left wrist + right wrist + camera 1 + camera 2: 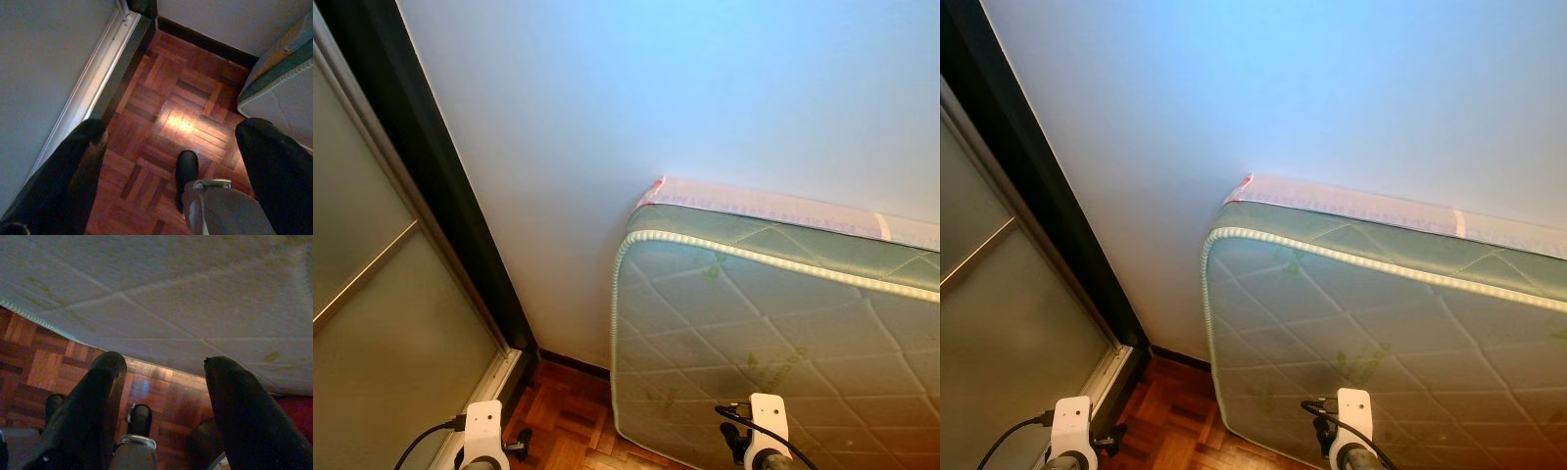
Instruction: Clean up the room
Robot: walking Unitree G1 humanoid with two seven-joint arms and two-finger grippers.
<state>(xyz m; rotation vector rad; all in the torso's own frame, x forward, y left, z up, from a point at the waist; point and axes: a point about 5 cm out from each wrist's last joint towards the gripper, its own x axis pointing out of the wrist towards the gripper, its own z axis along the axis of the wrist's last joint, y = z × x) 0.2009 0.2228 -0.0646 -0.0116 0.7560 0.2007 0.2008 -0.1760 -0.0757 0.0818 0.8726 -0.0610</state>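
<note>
A quilted green mattress (773, 352) stands on edge against the white wall (607, 117), beside a glass sliding door (382, 323). Both arms hang low over the parquet (181, 122). The left gripper (171, 147) and right gripper (164, 369) are spread wide, holding nothing.

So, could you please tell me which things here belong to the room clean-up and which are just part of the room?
Possibly for the job:
- mattress, standing on edge against the wall

Just there:
- sliding door
- parquet floor

Both grippers, left and right, are open, holding nothing.
</note>
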